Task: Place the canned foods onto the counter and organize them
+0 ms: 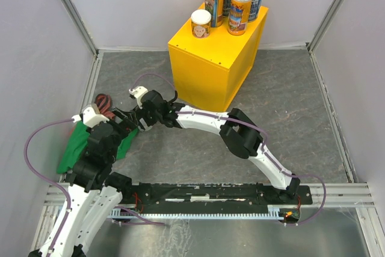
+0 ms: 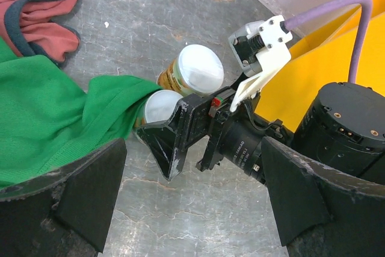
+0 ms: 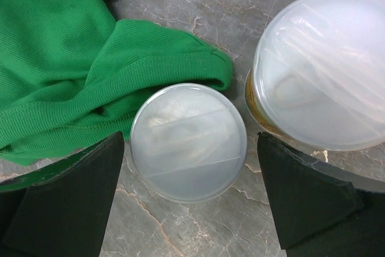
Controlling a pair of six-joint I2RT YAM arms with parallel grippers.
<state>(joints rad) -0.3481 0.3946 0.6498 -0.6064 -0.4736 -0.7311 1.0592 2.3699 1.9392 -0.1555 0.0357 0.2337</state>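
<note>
Yellow box [image 1: 207, 67] at the far side, five cans [image 1: 240, 10] upright on its top; green cloth [image 3: 54, 58] on the stone floor [image 3: 180, 4]; left gripper [image 2: 189, 209] and right gripper [image 3: 188, 203], fingers wide, holding nothing, the right over a pale-lidded can [image 3: 188, 141] against the cloth, second can [image 3: 325, 67] beside it
</note>
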